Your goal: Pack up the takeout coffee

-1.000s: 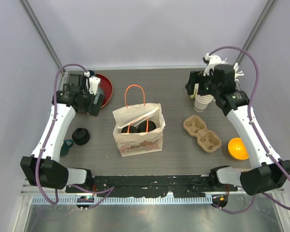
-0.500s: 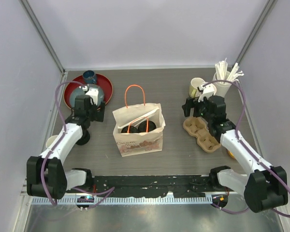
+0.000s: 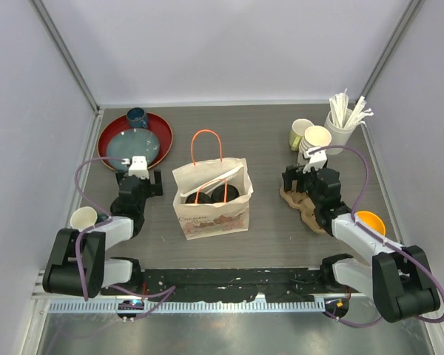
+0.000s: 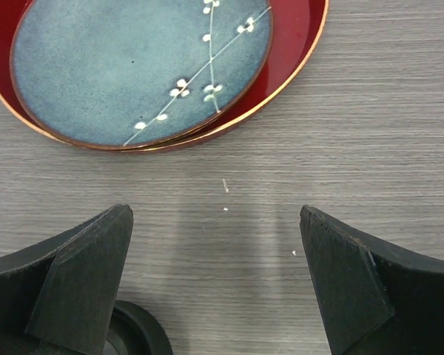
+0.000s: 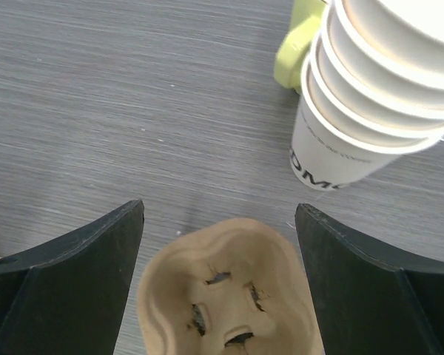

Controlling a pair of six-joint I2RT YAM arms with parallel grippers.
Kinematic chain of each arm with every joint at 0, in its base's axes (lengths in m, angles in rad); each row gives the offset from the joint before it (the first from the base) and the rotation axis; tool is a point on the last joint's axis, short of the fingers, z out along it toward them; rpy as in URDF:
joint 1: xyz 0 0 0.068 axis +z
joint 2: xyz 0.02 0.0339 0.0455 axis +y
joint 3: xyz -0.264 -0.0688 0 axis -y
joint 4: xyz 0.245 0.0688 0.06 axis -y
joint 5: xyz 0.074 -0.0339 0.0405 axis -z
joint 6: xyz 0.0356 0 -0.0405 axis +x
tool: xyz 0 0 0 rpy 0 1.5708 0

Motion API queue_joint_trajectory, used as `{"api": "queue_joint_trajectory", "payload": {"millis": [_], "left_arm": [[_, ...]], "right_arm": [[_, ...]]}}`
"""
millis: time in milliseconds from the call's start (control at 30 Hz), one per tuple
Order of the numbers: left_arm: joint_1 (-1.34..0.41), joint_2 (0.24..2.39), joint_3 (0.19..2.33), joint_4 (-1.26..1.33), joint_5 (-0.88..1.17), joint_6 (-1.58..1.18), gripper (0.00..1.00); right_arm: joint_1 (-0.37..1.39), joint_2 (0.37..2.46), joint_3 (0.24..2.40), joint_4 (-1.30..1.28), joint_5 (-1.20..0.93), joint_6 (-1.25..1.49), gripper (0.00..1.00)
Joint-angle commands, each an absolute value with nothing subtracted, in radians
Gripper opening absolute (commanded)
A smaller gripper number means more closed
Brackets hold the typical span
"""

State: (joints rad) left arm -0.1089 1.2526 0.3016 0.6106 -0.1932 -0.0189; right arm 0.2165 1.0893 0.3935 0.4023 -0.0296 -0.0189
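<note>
At the far left edge of the bench (image 3: 266,140) a small cream cup (image 3: 83,218) stands open and apparently empty. Behind it, a red tray (image 3: 160,144) holds a blue-grey plate (image 4: 133,66) and a small dark blue cup (image 3: 137,117). The left fingers (image 4: 78,288) are spread wide with nothing between them, low over bare bench just short of the tray. A dark round object (image 4: 137,333) sits by the left one, too cropped to identify.

In the middle, the paper bag (image 3: 211,214) stands upright and open. The two lidded coffee cups (image 3: 200,194) sit side by side inside it, only their black lids showing. They are probably light and thin-walled, easily crushed, with lids that could pop off. The cup wall just under the lid is the safest hold. The orange handle (image 3: 206,144) looks best for lifting the whole bag.

To the right, the pulp carrier (image 5: 229,296) lies with its wells empty. The right fingers (image 5: 66,281) are parted above its far end, gripping nothing. Beyond are a yellow-green mug (image 5: 300,41), a stack of bare paper cups (image 5: 362,103) and a holder of stirrers (image 3: 344,118). An orange bowl (image 3: 370,223) is nearest the right edge.
</note>
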Motion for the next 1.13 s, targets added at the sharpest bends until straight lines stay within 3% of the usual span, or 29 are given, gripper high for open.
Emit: {"api": "queue_joint_trajectory", "payload": {"millis": [0,200,367,1100], "left_arm": [[-0.103,1.308,0.273,0.934,-0.161,-0.032,1.0],[-0.103,1.376,0.224,1.083,-0.283,-0.066,1.0],[-0.103,1.391,0.17,1.196,-0.23,-0.052,1.0],[-0.103,1.439,0.173,1.236,-0.233,-0.052,1.0]], "right_arm": [[0.216,1.097,0.316,0.626,0.09,-0.058,0.89],[0.213,1.129,0.269,0.721,0.111,-0.064,0.89],[0.204,1.149,0.238,0.804,0.1,-0.074,0.89],[0.155,1.157,0.206,0.87,0.037,-0.043,0.9]]}}
